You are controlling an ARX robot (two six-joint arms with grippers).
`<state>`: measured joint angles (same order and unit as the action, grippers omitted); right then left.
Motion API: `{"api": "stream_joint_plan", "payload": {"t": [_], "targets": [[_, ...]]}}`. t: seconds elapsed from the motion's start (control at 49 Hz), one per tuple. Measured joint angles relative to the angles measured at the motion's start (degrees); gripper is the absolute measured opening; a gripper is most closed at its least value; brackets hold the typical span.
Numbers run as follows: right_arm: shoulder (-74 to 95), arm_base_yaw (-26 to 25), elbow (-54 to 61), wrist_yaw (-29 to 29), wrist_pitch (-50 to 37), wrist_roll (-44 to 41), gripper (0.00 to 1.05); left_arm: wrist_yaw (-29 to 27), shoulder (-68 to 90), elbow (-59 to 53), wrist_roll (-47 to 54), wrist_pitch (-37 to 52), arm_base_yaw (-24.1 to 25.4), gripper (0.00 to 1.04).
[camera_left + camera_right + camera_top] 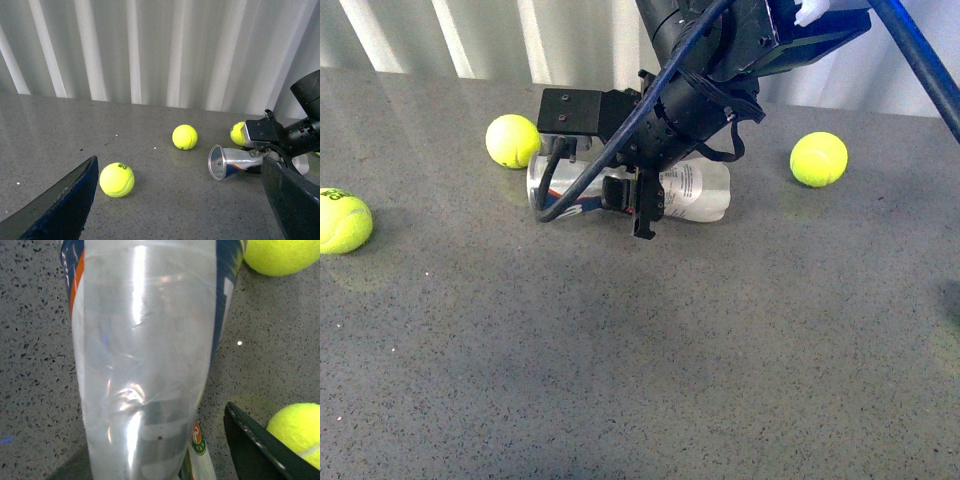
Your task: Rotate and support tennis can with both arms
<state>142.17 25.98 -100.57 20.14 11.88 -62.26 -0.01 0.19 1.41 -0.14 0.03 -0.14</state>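
We are clamping our right pincer [642, 205] on the tennis can [698, 190], which is lying sideways on the bench [620, 350]; our left pincer [179, 165] is hanging released, well apart.

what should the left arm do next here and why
Probably bring the left gripper toward the open end of the tennis can. Its jaws stand open and well away from the can, which lies on the table with only the right gripper pinching its middle, so that end has no support.
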Motion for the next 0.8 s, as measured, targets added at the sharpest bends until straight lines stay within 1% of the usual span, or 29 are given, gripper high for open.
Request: {"api": "stream_joint_plan", "payload": {"t": [0.041,0.225,0.306,0.449,0.531,0.613,0.674,0.756,0.797], "targets": [[-0.1,0.1,0.4,0.3,-0.3,1.6,0.65,0.0,0.0,0.0,0.0,0.0,0.0,0.98],[-3.3,0.5,4.2,2.3,-1.4,6.1,0.99,0.0,0.0,0.0,0.0,0.0,0.0,0.98],[-5.6,0.8,6.0,2.6,-2.5,7.1,0.97,0.0,0.0,0.0,0.0,0.0,0.0,0.98],[-9.4,0.9,9.6,3.6,-4.5,9.1,0.98,0.0,0.0,0.0,0.0,0.0,0.0,0.98],[-11.5,1.0,11.7,3.1,-6.1,10.8,0.98,0.0,0.0,0.0,0.0,0.0,0.0,0.98],[-14.1,1.0,14.1,3.3,-8.1,14.3,0.98,0.0,0.0,0.0,0.0,0.0,0.0,0.98],[-17.1,0.7,16.7,3.9,-10.3,19.8,0.98,0.0,0.0,0.0,0.0,0.0,0.0,0.98],[-22.0,-0.1,20.6,6.5,-14.1,27.5,0.98,0.0,0.0,0.0,0.0,0.0,0.0,0.98],[-25.3,-0.8,23.1,6.4,-16.3,33.6,0.98,0.0,0.0,0.0,0.0,0.0,0.0,0.98]]}}
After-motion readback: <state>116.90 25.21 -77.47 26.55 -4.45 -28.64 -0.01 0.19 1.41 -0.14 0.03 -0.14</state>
